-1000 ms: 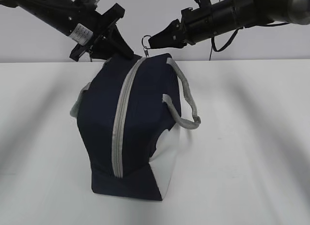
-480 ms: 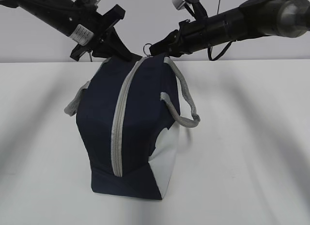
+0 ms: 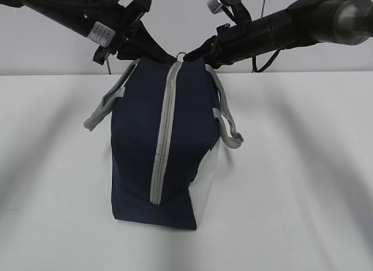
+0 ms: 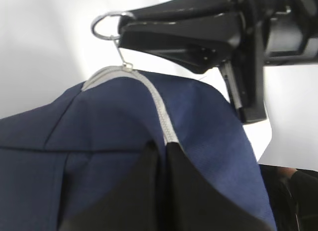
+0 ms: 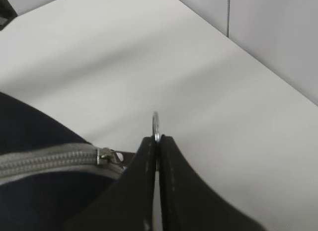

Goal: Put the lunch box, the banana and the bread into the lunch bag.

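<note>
Lunch bag [image 3: 166, 145] now more upright than before on the bench [image 3: 303, 166], right tool [image 5: 157, 141] pinching the zipper ring [image 5: 155, 125], left tool [image 4: 161, 151] clamped on bag fabric, handles [image 3: 228, 122] hanging aside

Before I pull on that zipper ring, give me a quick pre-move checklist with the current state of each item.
1. Right claw shut on the ring pull: ok, the ring sits pinched between the fingertips.
2. Left claw pinching the lunch bag fabric beside the zipper: ok.
3. Zipper closed along the visible stretch: ok.
4. Bag standing upright on the table: ok.
5. Handles clear of the zipper track: ok.
6. Lunch box, banana and bread inside: cannot tell, none in view.
</note>
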Robot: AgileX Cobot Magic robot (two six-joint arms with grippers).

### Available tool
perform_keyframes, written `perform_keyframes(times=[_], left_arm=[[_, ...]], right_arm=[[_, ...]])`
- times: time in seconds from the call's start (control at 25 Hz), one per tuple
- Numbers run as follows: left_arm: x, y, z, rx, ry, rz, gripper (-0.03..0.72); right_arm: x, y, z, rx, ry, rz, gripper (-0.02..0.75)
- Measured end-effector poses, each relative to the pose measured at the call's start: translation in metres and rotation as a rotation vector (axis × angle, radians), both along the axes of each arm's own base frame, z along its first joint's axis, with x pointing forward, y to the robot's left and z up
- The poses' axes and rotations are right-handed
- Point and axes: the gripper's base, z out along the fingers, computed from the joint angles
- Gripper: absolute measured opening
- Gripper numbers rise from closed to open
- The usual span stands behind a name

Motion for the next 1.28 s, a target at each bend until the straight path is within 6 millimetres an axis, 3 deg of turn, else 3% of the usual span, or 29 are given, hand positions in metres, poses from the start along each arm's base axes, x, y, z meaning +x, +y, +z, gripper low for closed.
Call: perform_keyframes(times=[0.24, 0.52, 0.84, 0.96, 1.04, 1.12, 1.28], left_arm=[[-0.002, 0.0, 0.006, -0.009, -0.026, -0.016, 0.007], [-0.005, 0.0, 0.011, -0.005, -0.06, -0.041, 0.007], [-0.008, 0.001, 0.016, 0.011, -0.076, -0.056, 0.021], [-0.01, 0.003, 0.019, 0.037, -0.092, -0.061, 0.164], [-0.01, 0.004, 0.02, 0.043, -0.098, -0.06, 0.335], [-0.01, 0.008, 0.022, 0.046, -0.102, -0.053, 0.461], [-0.006, 0.025, 0.025, 0.067, -0.097, -0.007, 0.543]], right_arm=[[0.0, -0.002, -0.003, -0.04, 0.013, -0.003, -0.016], [-0.001, -0.003, -0.029, -0.082, 0.135, 0.008, -0.016], [0.002, -0.001, -0.021, -0.042, 0.131, -0.004, 0.01], [0.008, -0.004, -0.014, -0.04, 0.132, -0.041, 0.139], [0.012, -0.005, -0.005, -0.031, 0.13, -0.066, 0.239], [0.014, -0.006, 0.007, -0.011, 0.141, -0.077, 0.308], [0.009, -0.01, 0.028, 0.046, 0.293, -0.073, 0.341]])
